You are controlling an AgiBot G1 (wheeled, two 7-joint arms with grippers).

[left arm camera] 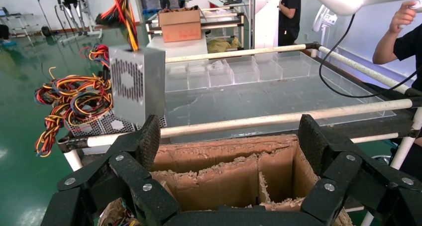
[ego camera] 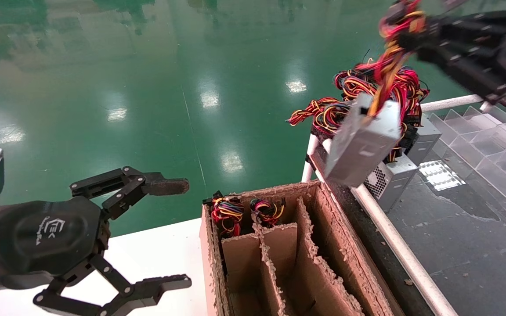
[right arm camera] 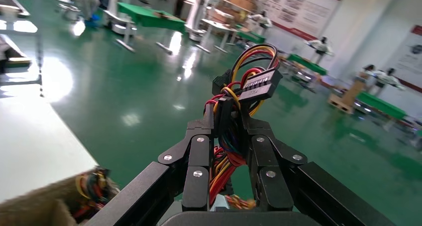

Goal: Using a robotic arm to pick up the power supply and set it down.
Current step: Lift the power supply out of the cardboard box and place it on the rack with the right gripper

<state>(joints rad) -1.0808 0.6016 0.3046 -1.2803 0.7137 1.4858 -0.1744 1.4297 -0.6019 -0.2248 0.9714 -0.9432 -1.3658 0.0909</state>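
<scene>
Right gripper [right arm camera: 230, 136]: jaws clamped together on the wire bundle [right arm camera: 234, 99] of the power supply [ego camera: 364, 141], up at far right of head view. The PSU hangs tilted from those wires, clear of everything, just above the far-right corner of the cardboard divider box [ego camera: 341, 259] and the white rail [ego camera: 393, 239] beside it. Left wrist view shows its perforated fan grille [left arm camera: 127, 80] facing the box.

Left gripper [ego camera: 156, 235]: jaws wide apart, holding nothing, parked near-left over the white worktop [ego camera: 156, 254], left of the box. Upper fingertip [ego camera: 167, 186] is rust-brown.

Box: open top, cardboard dividers, ragged edges. Two wire bundles [ego camera: 227, 213] poke up from the far-left compartments; the units below them are hidden.

Right of the rail: dark worktop [ego camera: 464, 245] with more grey power supplies [ego camera: 391, 177] under a heap of red/yellow/black wires [ego camera: 345, 98], behind the hanging unit. Clear plastic divider tray [ego camera: 494, 145] far right. Green floor [ego camera: 147, 87] beyond.
</scene>
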